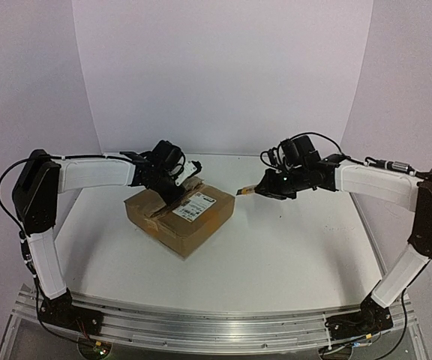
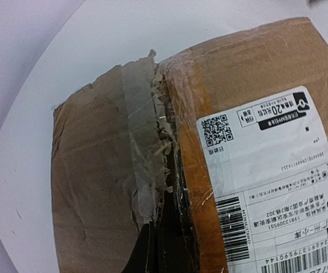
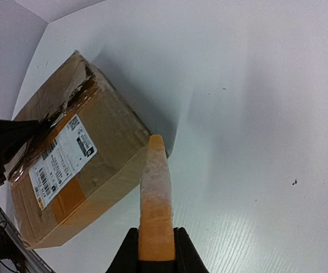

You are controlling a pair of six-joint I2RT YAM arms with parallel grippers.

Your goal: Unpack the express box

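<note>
Resting on top of the one express box [image 1: 163, 225], at its torn tape seam [image 2: 144, 142], is the left tool [image 1: 169, 191]; it is shut; the box, with one white barcode label [image 2: 272, 187], sits left of centre toward the far edge of the surface [image 1: 291, 255]; the right tool [image 1: 259, 190], second of two, is clamped on one orange stick [image 3: 154, 199], its tip just beside the box's right corner.

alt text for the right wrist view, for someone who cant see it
The right claw grips an orange pointed tool, its tip close beside a side edge of the express box, a brown carton with a white label and torn tape. The left claw is a dark shape at the box's far end.
</note>
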